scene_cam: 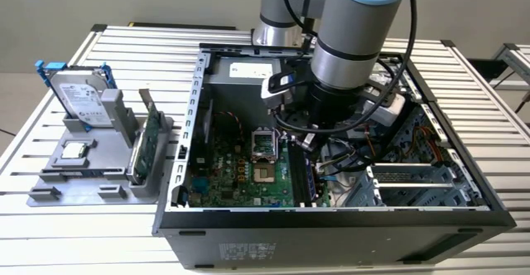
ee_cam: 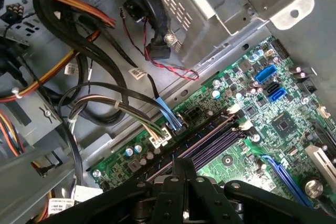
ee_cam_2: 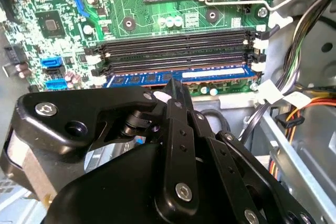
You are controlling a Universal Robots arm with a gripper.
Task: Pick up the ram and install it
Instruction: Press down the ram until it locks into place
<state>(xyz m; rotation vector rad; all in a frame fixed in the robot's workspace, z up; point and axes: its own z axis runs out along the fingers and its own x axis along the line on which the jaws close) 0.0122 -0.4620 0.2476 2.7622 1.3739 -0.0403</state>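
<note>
Down inside the open case (scene_cam: 331, 216), the tool (ee_cam_2: 170, 90) hangs just over the row of memory slots (ee_cam_2: 176, 51) on the motherboard (scene_cam: 240, 175), its black fingers (ee_cam_2: 176, 108) drawn close together on what looks like the ram (ee_cam_2: 178, 77), a long blue-edged stick lying along the slot nearest the tool. In the second wrist view the stick seems to sit at or in that slot with its copper edge showing, so I judge the work to be at the seating stage (whether it is fully home I cannot tell). To do this well, the stick should stay square to the slot along its whole length, notch matched, and the push should go straight down and evenly, so both white end latches (ee_cam_2: 260, 65) close together; a tilted push risks binding one end. The fingers hide the middle of the stick, and the actual contact between pads and board is not visible, so the grip is a judgement. In the first wrist view the slots (ee_cam: 210, 142) run under the tool body and the stick is hard to pick out. On the surface (scene_cam: 99, 225) beside the case, a grey tray (scene_cam: 83, 175) holds a hard drive (scene_cam: 79, 95) and a green card (scene_cam: 143, 154).
</note>
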